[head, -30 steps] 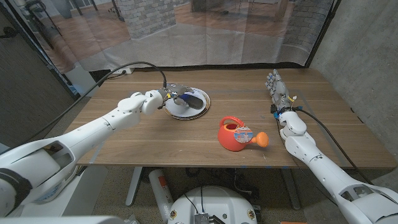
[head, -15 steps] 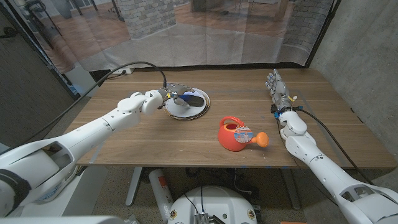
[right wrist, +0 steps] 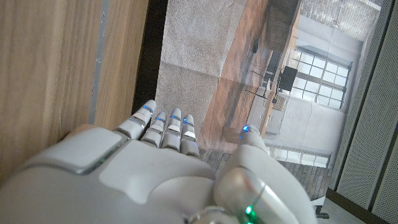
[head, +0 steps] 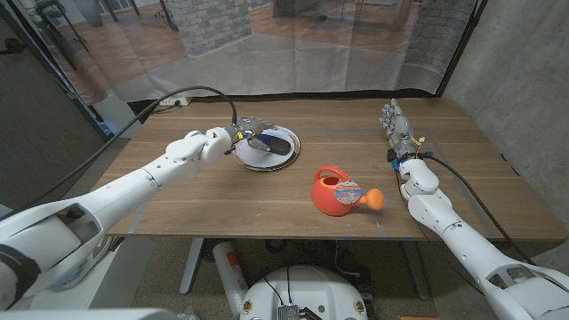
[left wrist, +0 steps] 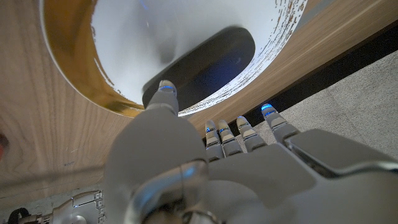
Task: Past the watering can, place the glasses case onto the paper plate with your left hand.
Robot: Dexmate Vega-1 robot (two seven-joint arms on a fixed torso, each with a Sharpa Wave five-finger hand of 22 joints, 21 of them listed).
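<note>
The dark glasses case (head: 277, 140) lies on the white paper plate (head: 258, 159) at the back middle of the table. My left hand (head: 243, 136) hovers over the plate's left rim, just left of the case. In the left wrist view the case (left wrist: 205, 65) rests on the plate (left wrist: 137, 31); my left hand (left wrist: 205, 168) has its thumb tip (left wrist: 165, 88) at the case's near end, while the other fingers reach past the plate rim, apart and around nothing. The red watering can (head: 336, 194) stands nearer the front, right of the plate. My right hand (head: 396, 124) stands on its edge, fingers straight and holding nothing.
The watering can's orange spout (head: 373, 198) points right toward my right arm. A black cable (head: 196, 92) arcs over the table's back left to my left wrist. In the right wrist view my right hand (right wrist: 155, 168) points level toward the printed backdrop behind the table.
My left hand has stayed beside the case. The case stays on the plate. The right arm has not moved.
</note>
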